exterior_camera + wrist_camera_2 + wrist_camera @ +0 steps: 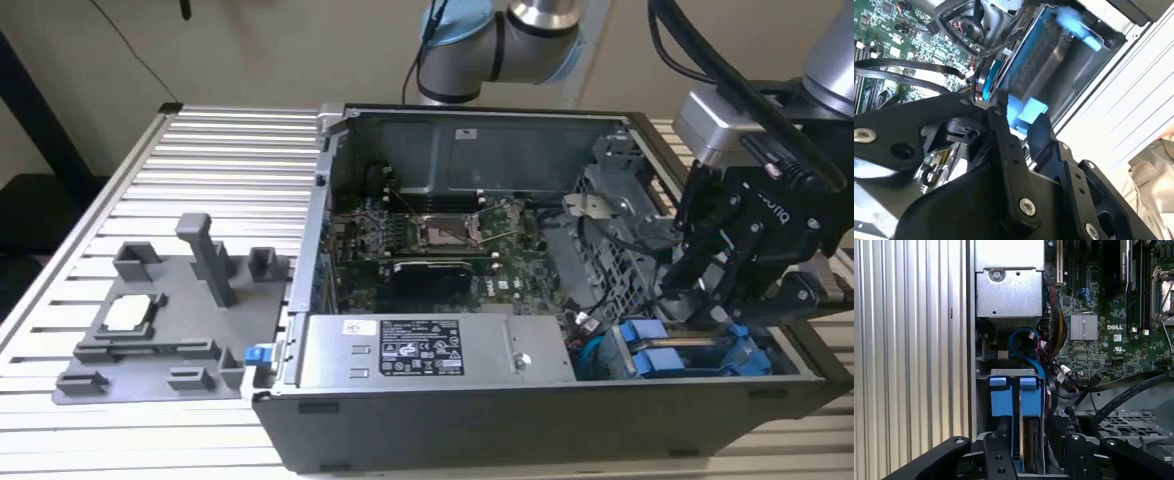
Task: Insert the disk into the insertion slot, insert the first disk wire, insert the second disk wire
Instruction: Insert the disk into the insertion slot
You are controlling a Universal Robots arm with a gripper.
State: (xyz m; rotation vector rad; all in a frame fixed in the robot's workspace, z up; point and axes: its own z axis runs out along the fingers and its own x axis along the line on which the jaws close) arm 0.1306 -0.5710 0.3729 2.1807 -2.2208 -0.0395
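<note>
Arm reaches down at the exterior view's right end of the case (534,425) — gripper (714,305) points into the slot (1011,373). We see the disk (1029,400) standing on edge there, directly under the gripper, beside a second drive (1000,400). Whether it is clamped — we cannot tell.
</note>
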